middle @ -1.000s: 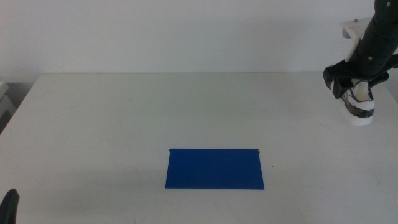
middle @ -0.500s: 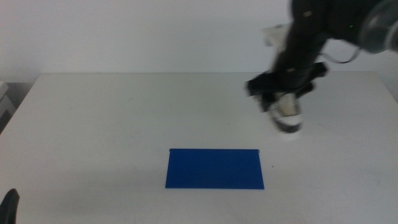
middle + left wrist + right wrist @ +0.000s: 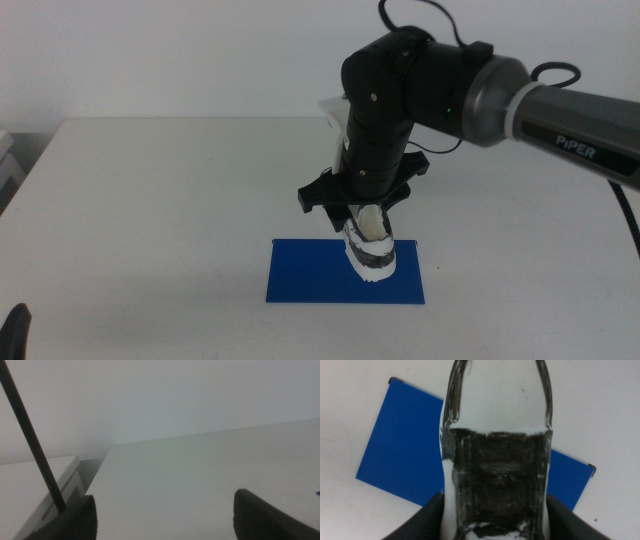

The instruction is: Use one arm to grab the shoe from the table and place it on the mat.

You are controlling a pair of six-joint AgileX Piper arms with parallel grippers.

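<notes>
One arm works: the right gripper (image 3: 366, 215), jaws pinching the shoe (image 3: 369, 247), hangs it toe-down over the mat (image 3: 310, 275) at lower centre; left gripper (image 3: 165, 515), jaws spread, waits.

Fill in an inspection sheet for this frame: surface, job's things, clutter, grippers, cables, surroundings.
Surface: white table, bare apart from the mat.
Job's things: blue mat lies flat near the front; shoe hangs toe-down over the mat's right part; contact cannot be told.
Clutter: nothing seen.
Grippers: right gripper shut on the shoe above the mat; left gripper open, waiting at the table's front left corner.
Cables: black cable loops over the right arm.
Surroundings: plain pale wall behind the table.
</notes>
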